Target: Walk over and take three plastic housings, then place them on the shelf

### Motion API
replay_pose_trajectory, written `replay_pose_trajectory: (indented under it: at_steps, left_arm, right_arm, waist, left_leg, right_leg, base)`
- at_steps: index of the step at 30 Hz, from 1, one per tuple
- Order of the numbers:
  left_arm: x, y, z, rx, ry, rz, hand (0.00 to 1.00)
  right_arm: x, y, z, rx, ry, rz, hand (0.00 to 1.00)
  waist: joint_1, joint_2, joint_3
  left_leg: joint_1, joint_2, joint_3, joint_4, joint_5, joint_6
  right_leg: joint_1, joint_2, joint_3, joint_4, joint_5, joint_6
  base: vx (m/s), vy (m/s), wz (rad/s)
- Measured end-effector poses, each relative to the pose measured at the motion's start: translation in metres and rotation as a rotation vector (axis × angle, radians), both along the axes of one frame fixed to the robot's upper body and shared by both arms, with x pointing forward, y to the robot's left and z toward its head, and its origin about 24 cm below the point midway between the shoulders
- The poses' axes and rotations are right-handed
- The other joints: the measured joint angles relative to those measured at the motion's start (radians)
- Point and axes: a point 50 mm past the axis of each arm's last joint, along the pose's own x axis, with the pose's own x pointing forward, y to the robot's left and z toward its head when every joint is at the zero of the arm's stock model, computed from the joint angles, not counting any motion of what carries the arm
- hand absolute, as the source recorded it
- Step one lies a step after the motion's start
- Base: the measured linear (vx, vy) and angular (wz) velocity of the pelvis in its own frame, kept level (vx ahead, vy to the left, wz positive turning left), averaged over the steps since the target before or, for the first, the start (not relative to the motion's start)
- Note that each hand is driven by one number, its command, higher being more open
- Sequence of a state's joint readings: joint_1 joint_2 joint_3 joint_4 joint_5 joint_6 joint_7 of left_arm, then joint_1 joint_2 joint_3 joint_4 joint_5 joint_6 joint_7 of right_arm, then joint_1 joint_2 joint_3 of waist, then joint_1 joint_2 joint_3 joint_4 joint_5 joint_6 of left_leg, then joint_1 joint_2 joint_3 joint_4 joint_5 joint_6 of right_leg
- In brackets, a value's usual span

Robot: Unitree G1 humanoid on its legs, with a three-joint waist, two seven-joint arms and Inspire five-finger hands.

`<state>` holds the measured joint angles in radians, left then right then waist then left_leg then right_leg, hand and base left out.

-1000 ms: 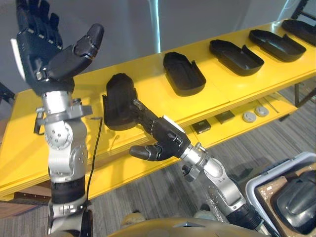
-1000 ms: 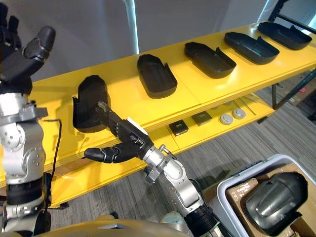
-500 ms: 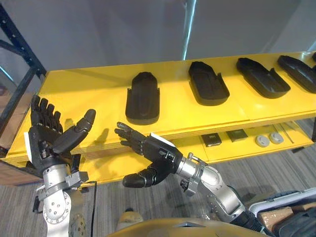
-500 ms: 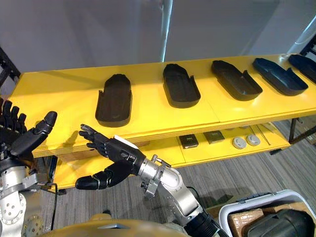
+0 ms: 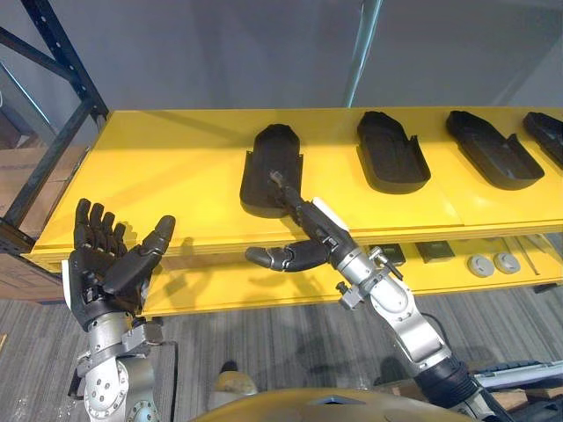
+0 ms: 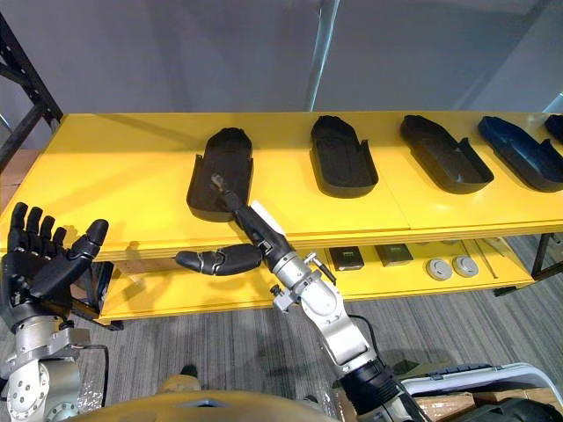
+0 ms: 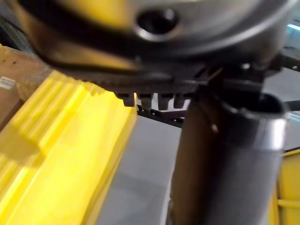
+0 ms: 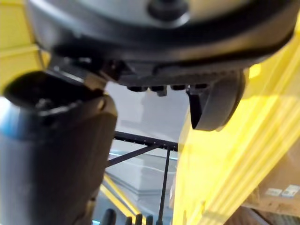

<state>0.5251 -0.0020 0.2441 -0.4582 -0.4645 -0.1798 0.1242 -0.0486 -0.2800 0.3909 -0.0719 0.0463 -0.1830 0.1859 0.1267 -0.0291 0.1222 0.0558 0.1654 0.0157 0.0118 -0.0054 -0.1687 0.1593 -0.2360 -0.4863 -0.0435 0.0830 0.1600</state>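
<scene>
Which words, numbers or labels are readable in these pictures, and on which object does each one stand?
No text can be read.
White labels on the cardboard box: too blurred to read.
Black housings and yellow shelf: no print visible.

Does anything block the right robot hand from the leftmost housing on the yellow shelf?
Nothing visible does. The right robot hand reaches with straight fingers over the near end of the leftmost housing on the yellow shelf; contact cannot be told.

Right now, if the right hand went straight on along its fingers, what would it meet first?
Likely the leftmost housing on the shelf; fingers of the right hand overlap its near end, contact unclear.
</scene>
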Motion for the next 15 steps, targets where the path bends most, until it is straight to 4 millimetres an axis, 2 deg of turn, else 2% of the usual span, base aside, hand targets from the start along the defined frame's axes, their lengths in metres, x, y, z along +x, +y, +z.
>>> replay_pose_trajectory:
  at_steps: [4, 10, 15]
  left_arm:
    - [0.001, -0.002, 0.0, -0.008, -0.01, -0.011, 1.0]
    - [0.001, -0.003, 0.0, -0.017, -0.017, -0.01, 1.0]
    - [0.002, -0.004, -0.002, -0.023, -0.011, -0.017, 1.0]
  right_arm:
    - [0.006, -0.007, -0.01, -0.02, 0.032, -0.072, 1.0]
    - [0.022, -0.01, -0.004, -0.034, 0.008, -0.091, 1.0]
    - [0.024, -0.012, -0.002, -0.023, -0.004, -0.113, 1.0]
  waist:
    - [0.005, -0.008, 0.015]
    - [0.006, -0.005, 0.027]
    - [0.007, -0.01, 0.037]
  left_leg:
    - [0.0, 0.0, -0.008, 0.0, 0.002, -0.001]
    - [0.0, 0.0, -0.012, -0.003, 0.008, 0.0]
    - [0.0, 0.0, -0.022, -0.018, 0.02, 0.0]
  right_leg:
    - [0.0, -0.001, -0.003, 0.01, -0.007, 0.002]
    - [0.001, -0.001, -0.006, 0.012, -0.007, 0.002]
    - [0.002, -0.001, -0.02, 0.016, -0.009, 0.002]
  base:
    - [-0.01, 0.013, 0.04]
    - [0.0, 0.004, 0.01]
    - [-0.01, 0.007, 0.07]
